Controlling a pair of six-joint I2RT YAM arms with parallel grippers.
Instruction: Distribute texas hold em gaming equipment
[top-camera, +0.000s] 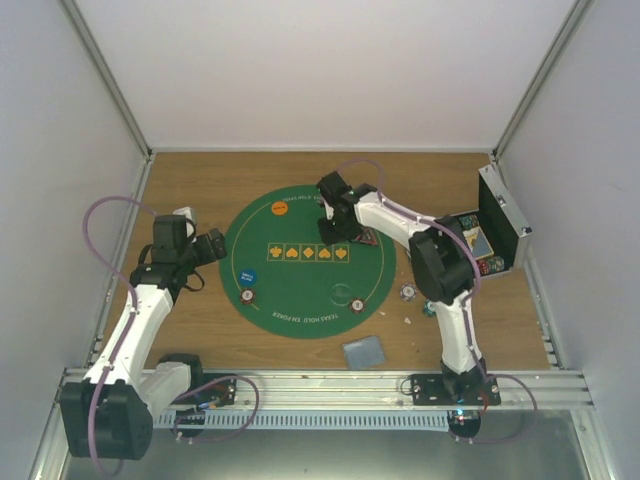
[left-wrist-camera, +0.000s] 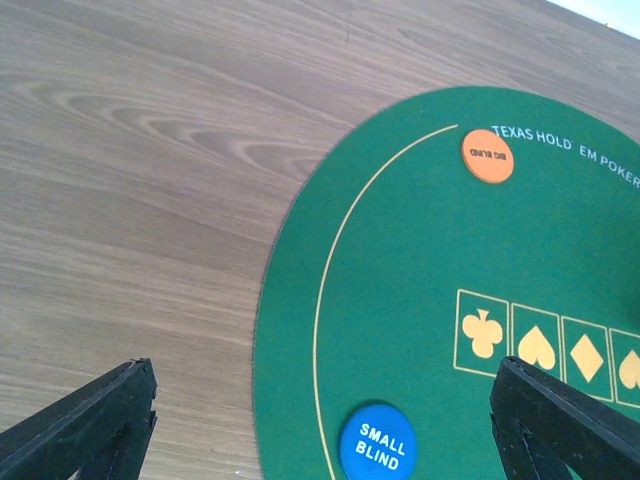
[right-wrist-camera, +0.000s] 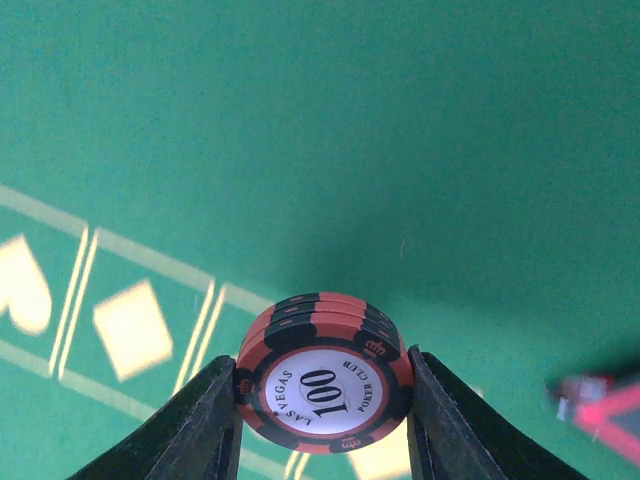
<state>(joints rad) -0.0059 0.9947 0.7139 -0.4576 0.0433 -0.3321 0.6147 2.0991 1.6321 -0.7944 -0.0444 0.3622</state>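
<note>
Past the metal rail (top-camera: 330, 385), we see a flat greyish plastic case lying on the wooden table (top-camera: 190, 330), just short of the round green mat (top-camera: 300, 295). Our left gripper (left-wrist-camera: 322, 400) hangs wide open and empty over the mat's left edge, by the blue disc (left-wrist-camera: 376, 448). Our right gripper (right-wrist-camera: 322, 400), half closed, pinches a stack of red chips (right-wrist-camera: 320, 345) over the mat's far part. White walls (top-camera: 330, 70) enclose the table.

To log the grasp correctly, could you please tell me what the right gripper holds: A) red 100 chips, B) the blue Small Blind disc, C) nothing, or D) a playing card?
A: the right gripper is shut on the stacked red chips marked 100, a finger against each edge.
</note>
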